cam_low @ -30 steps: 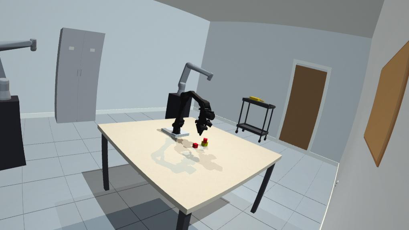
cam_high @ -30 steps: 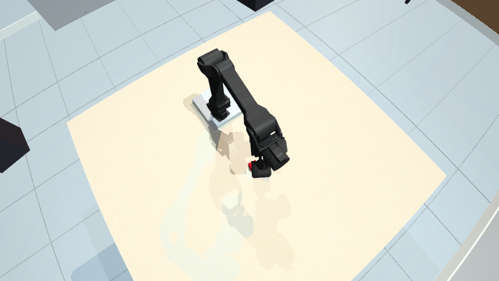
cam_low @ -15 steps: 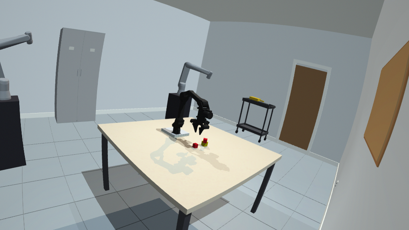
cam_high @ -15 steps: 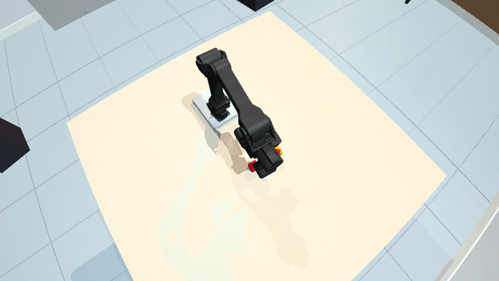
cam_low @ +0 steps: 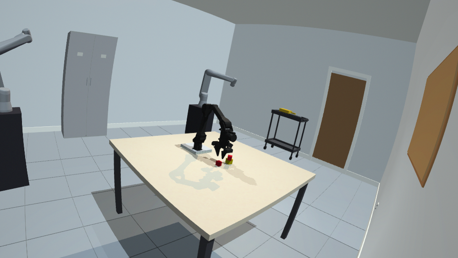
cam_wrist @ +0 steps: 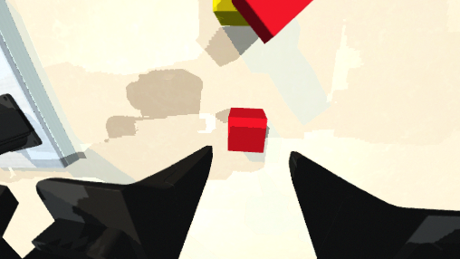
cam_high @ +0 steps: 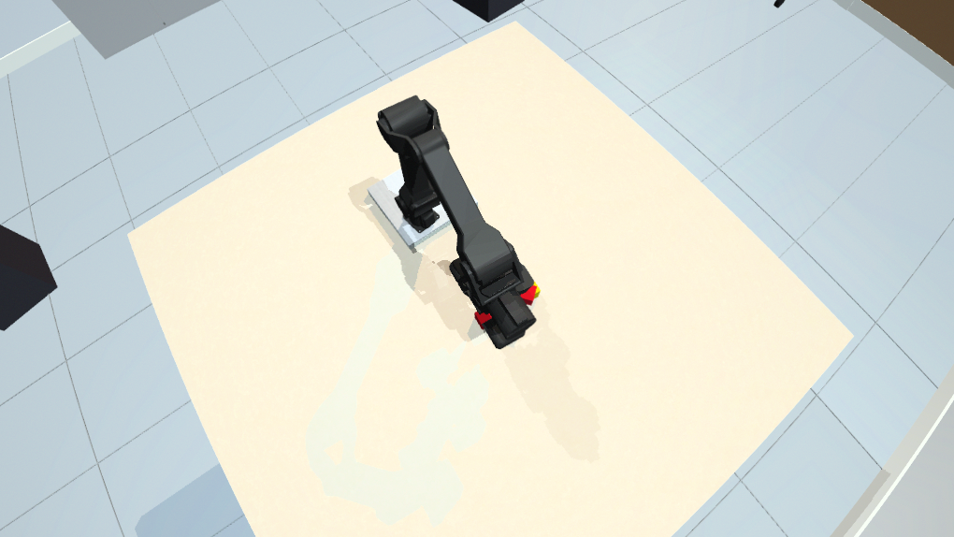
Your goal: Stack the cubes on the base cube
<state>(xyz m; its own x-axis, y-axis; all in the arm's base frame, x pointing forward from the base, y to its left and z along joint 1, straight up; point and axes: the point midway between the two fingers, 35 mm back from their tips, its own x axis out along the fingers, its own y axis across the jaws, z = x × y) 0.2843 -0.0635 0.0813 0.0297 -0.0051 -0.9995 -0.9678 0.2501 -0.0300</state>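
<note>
The yellow base cube (cam_high: 537, 289) (cam_low: 228, 162) (cam_wrist: 230, 17) stands on the table, and one red cube (cam_high: 528, 296) (cam_low: 230, 157) (cam_wrist: 277, 14) rests on its top, off to one side. In the wrist view both are cut off by the top edge. The other red cube (cam_high: 482, 319) (cam_low: 218, 163) (cam_wrist: 246, 133) lies on the table beside them. My gripper (cam_low: 218, 156) (cam_wrist: 250, 154) is open and empty, above and near the loose red cube. In the wrist view this cube shows just beyond and between the fingertips. In the top view the arm hides the fingertips and part of the cubes.
The arm's pale base plate (cam_high: 390, 208) (cam_low: 204, 151) (cam_wrist: 38, 86) stands on the table (cam_high: 633, 280) (cam_low: 204, 205), behind the cubes in the exterior view. The arm's shadows fall across the table. A cart, a cabinet and other arms stand off the table.
</note>
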